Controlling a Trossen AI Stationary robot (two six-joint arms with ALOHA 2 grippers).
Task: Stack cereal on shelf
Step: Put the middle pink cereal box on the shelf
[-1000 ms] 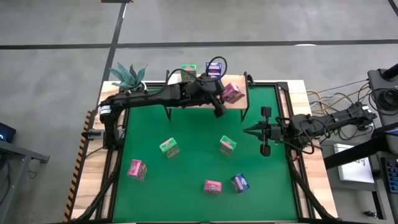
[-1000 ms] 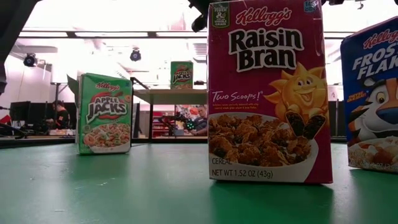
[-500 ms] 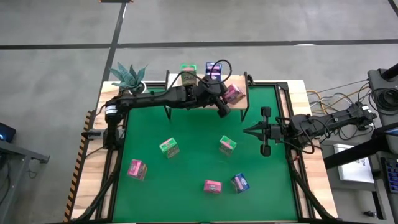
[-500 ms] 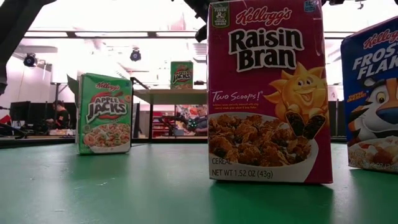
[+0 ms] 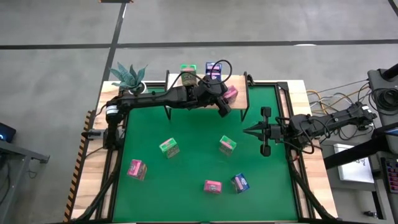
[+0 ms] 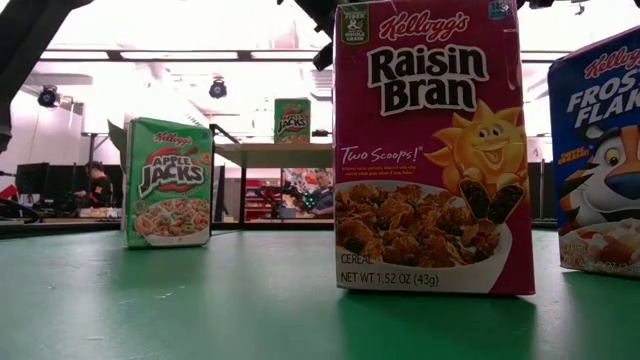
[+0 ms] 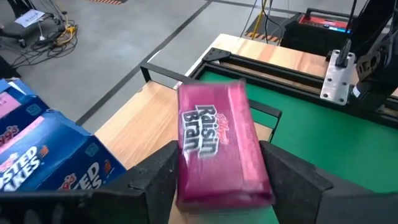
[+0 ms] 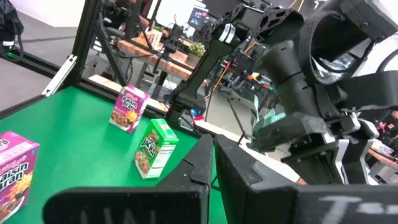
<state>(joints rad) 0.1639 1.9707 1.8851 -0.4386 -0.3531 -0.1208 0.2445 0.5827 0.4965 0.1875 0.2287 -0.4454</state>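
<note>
- We found the left gripper (image 7: pixel 217 180) over the right end of the shelf (image 5: pixel 239 99), its jaws parted on either side of a pink cereal box (image 7: pixel 217 149).
- A second earlier that box sat tilted and further out toward the shelf's right edge; by now it had shifted inward, and the jaws had widened around it. We judged this to be a release in progress, the box standing upright on the plank rather than held.
- A green box (image 5: pixel 188 70) and two blue boxes (image 5: pixel 213 67) stood on the shelf's far side, unchanged.
- The right gripper (image 5: pixel 247 130) waited over the table's right side with its fingers closed and empty, unmoved.
- Five boxes remained on the green table (image 5: pixel 186 174): two green, two pink, one blue. We counted four on the shelf.
- We judged the task roughly one third complete, pending a clean withdrawal of the left arm.
</note>
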